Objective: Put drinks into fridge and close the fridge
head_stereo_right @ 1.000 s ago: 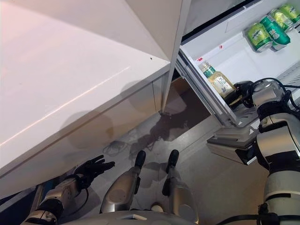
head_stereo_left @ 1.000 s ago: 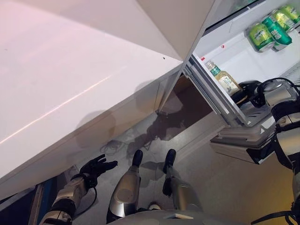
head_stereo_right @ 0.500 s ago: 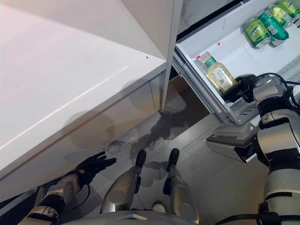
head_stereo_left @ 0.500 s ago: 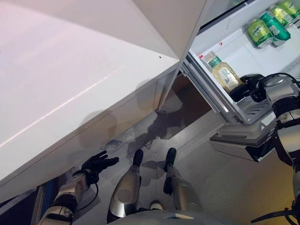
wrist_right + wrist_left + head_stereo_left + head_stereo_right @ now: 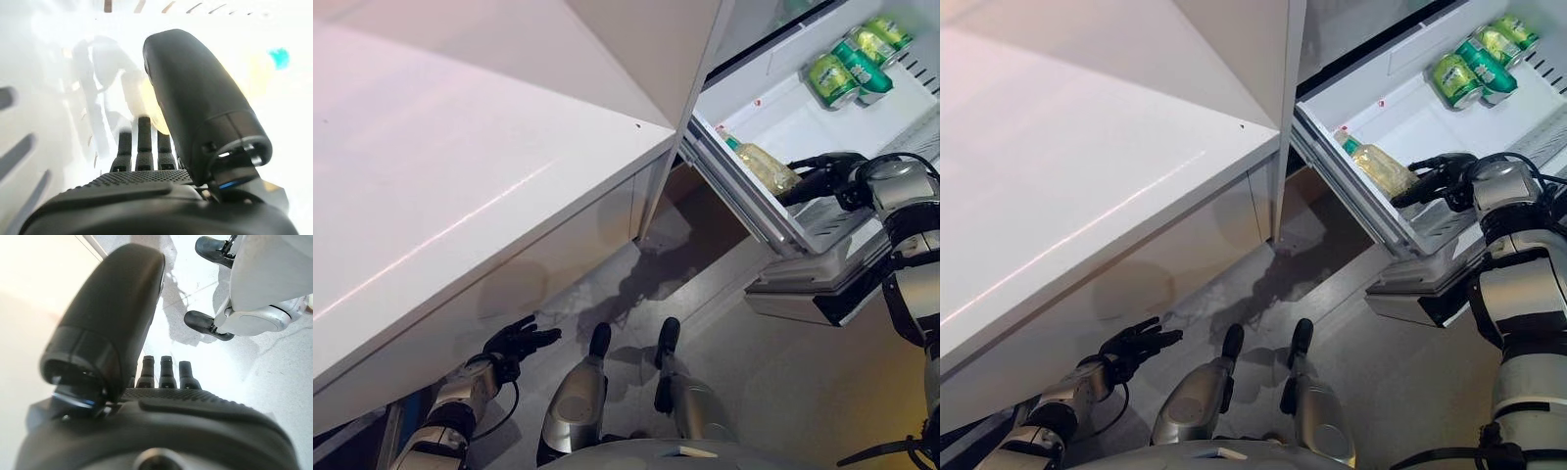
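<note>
A drink bottle [image 5: 759,166] with yellowish liquid and a green cap lies on its side in the white fridge drawer [image 5: 773,122], near the drawer's side edge. My right hand [image 5: 822,176] is open, its fingers straight, just beside the bottle's base and apart from it. In the right wrist view the hand [image 5: 142,147] points at the pale bottle [image 5: 254,73]. Green cans [image 5: 847,69] lie at the back of the same drawer. My left hand [image 5: 514,341] is open and empty, low by the floor; it also shows in the left wrist view [image 5: 161,374].
A large white panel [image 5: 460,166] slopes across the left and middle, with the fridge opening to its right. The front panel of the open drawer [image 5: 813,294] juts out, under my right arm. Grey floor [image 5: 773,382] lies below.
My right hand has let go of the bottle and opened its fingers. The bottle has gone from held on its side to lying in the drawer. The camera has shifted slightly.
</note>
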{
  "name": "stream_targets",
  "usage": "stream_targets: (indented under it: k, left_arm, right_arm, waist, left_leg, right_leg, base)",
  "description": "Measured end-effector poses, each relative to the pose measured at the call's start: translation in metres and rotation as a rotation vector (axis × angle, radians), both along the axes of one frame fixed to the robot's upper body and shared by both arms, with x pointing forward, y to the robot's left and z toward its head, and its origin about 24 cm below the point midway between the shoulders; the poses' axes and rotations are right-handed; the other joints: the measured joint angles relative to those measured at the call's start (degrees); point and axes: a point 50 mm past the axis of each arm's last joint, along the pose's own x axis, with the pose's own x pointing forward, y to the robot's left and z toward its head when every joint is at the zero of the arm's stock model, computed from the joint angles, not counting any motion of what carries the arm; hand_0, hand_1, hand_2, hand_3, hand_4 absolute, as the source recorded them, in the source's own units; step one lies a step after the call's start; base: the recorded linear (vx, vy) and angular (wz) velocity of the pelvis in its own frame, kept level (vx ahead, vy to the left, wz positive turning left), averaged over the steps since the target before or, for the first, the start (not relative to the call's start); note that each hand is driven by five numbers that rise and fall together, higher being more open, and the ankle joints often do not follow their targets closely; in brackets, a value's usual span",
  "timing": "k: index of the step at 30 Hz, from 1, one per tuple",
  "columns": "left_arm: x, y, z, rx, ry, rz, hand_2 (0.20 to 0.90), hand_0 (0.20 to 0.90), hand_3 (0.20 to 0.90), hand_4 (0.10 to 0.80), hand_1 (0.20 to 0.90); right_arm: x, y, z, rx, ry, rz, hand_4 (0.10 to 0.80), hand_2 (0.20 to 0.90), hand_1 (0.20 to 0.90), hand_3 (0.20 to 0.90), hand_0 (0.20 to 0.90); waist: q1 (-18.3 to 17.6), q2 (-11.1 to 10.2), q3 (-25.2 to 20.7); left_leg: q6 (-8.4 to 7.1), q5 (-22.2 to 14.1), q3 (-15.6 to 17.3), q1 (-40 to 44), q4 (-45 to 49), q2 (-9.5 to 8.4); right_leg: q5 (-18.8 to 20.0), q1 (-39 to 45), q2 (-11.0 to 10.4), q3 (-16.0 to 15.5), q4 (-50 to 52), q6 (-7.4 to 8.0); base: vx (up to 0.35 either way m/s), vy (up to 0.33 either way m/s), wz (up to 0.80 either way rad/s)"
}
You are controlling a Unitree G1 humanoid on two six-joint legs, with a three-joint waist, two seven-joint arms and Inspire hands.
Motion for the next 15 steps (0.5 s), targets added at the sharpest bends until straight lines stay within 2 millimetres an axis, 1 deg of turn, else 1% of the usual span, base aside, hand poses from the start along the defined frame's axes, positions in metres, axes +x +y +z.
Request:
stream_targets:
  k: [6, 9, 12, 15]
  left_arm:
    - [-0.005, 0.002, -0.003, 0.021, 0.023, -0.010, 0.900, 0.900, 0.900, 0.800, 0.900]
    - [-0.013, 0.004, -0.007, 0.018, 0.040, 0.010, 0.900, 0.900, 0.900, 0.800, 0.900]
    - [-0.024, 0.004, -0.013, 0.029, 0.079, -0.003, 0.900, 0.900, 0.900, 0.800, 0.900]
    - [-0.038, 0.002, -0.021, 0.009, 0.117, -0.001, 0.900, 0.900, 0.900, 0.800, 0.900]
  right_arm:
    - [-0.005, -0.007, 0.026, -0.044, -0.088, 0.034, 0.800, 0.900, 0.900, 0.900, 0.900]
    - [-0.008, -0.007, 0.044, -0.021, -0.220, 0.050, 0.800, 0.900, 0.900, 0.900, 0.900]
    - [-0.009, 0.000, 0.061, -0.034, -0.369, 0.060, 0.800, 0.900, 0.900, 0.900, 0.900]
    - [-0.020, 0.001, 0.063, 0.001, -0.547, 0.022, 0.800, 0.900, 0.900, 0.900, 0.900]
  waist:
    - [-1.0, 0.0, -0.1]
    - [-2.0, -0.2, -1.0]
    - [-3.5, -0.4, -2.6]
    - [-4.4, -0.3, -5.3]
  left_leg:
    - [-0.14, 0.3, 0.6, 2.2, -1.0, 0.30]
    - [-0.15, 0.4, 1.2, 3.6, -2.1, 0.53]
    - [-0.07, 0.4, 1.8, 4.5, -2.8, 0.74]
    - [-0.07, 0.6, 2.5, 6.1, -4.1, 0.89]
  right_leg:
    - [0.0, 1.5, 0.3, 0.5, 0.0, 0.02]
    - [0.0, 2.2, 0.5, 1.1, 0.0, 0.02]
    - [0.0, 2.6, 0.7, 1.7, 0.0, 0.03]
    - [-0.2, 3.2, 1.0, 2.4, 0.0, 0.19]
  base:
    - [0.057, 0.010, -0.06]
    - [0.071, 0.019, -0.12]
    - [0.064, 0.035, -0.12]
    - [0.059, 0.054, -0.12]
